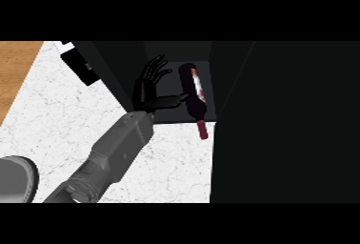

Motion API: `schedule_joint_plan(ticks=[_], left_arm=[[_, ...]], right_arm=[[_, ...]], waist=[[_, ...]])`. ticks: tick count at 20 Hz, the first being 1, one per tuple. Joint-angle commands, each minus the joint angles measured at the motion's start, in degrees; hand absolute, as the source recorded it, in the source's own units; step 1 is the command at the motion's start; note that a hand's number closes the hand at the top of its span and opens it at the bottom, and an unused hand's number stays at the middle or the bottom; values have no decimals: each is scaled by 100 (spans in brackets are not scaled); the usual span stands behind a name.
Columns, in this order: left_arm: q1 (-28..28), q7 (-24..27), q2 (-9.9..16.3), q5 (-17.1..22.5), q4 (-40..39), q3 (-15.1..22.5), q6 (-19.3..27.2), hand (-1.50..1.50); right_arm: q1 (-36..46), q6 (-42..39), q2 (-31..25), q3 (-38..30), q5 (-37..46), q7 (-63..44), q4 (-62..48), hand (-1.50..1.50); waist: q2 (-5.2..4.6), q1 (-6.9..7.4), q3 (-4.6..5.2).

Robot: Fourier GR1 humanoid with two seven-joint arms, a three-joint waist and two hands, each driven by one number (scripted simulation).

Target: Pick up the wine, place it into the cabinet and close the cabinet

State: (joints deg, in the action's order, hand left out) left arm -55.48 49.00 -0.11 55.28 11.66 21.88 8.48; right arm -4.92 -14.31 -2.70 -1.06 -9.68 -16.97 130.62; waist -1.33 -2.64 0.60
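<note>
The wine bottle (194, 93), dark with a red and white label, lies on its side on the cabinet's (169, 117) floor. Its red-capped neck sticks out past the front edge over the counter. My left hand (149, 88) is inside the dark opening, just left of the bottle. The fingers are straight and spread, pointing inward, and the thumb reaches right to touch the bottle's side. The hand is open and not wrapped round the bottle. My right hand does not show.
A wide black cabinet panel (288, 119) fills the right side. A smaller black panel (83, 66) angles out at the upper left. The white speckled counter (56, 119) spreads below, with a wooden strip (15, 66) at the far left.
</note>
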Motion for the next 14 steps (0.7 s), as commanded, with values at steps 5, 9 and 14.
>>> schedule_joint_plan(ticks=[5, 9, 14], left_arm=[[333, 414, 54, -158, 444, -74, 292, -150], [784, 141, 103, -395, 1125, 264, 474, -150], [1371, -702, 552, -614, 2595, 716, 424, -150]], right_arm=[[318, 110, -41, -162, 19, -59, -199, -150], [135, 197, 106, 173, 208, -219, 100, -150], [20, 205, 25, -21, 33, -364, 253, -150]], waist=[[129, 259, -59], [178, 366, -61], [234, 492, -66]])
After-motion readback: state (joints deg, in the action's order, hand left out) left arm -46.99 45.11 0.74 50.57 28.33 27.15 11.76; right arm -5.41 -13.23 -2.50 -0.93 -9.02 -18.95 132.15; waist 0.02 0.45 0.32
